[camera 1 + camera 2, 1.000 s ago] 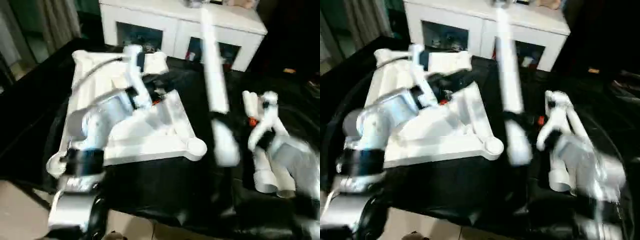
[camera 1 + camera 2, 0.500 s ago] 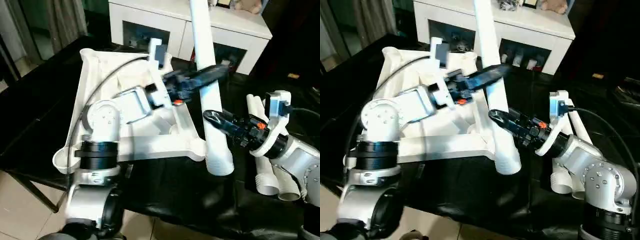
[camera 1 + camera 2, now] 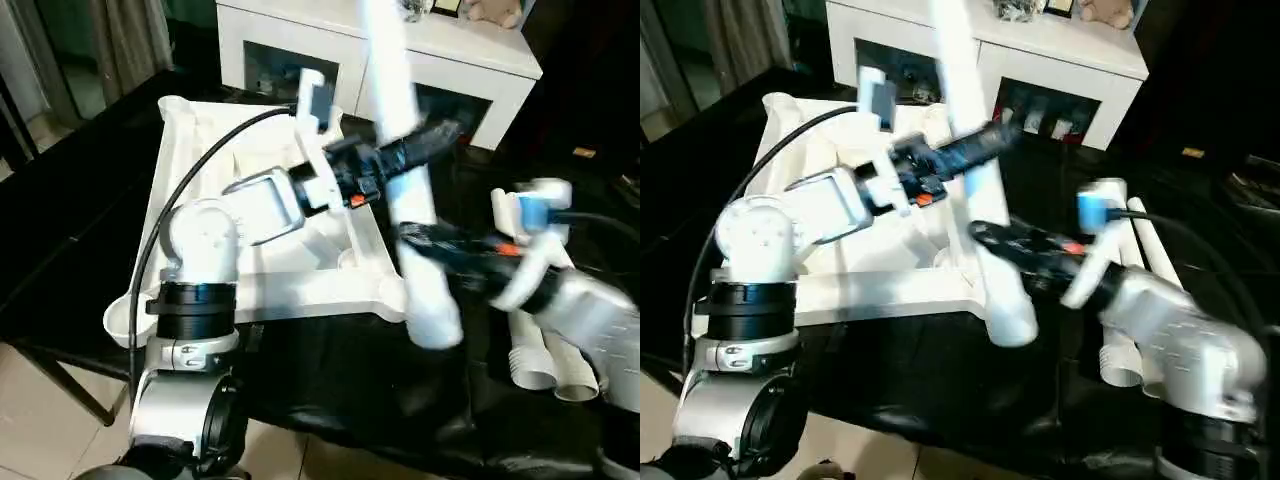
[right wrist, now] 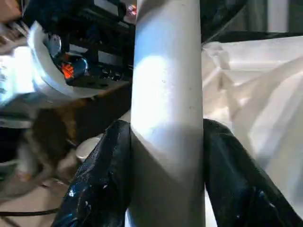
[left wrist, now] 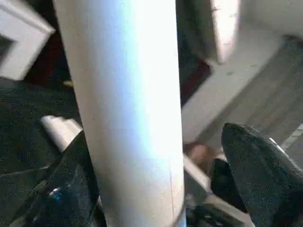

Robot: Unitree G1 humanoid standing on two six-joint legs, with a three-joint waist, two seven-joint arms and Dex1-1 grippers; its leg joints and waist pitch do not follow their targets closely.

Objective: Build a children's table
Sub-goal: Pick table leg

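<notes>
The white tabletop [image 3: 195, 130] lies upside down on the black-covered table, ribs up. A long white leg [image 3: 425, 290] stands nearly upright beside its near right corner, wide end down. My right gripper [image 3: 415, 240] is shut on the leg's lower part; in the right wrist view both fingers [image 4: 99, 189] press against the leg [image 4: 165, 94]. Higher up, my left gripper [image 3: 415, 150] is open around the same leg. In the left wrist view the leg [image 5: 128, 109] sits against one finger, with a gap to the other finger [image 5: 260, 170].
More white legs [image 3: 540, 360] lie side by side at the right, under my right forearm. A white glass-door cabinet [image 3: 330, 50] stands behind the table. The black cloth [image 3: 350, 390] hangs over the near table edge.
My left gripper has reached from over the tabletop to the leg and opened around it. The leg has leaned slightly left, and the right arm is moving.
</notes>
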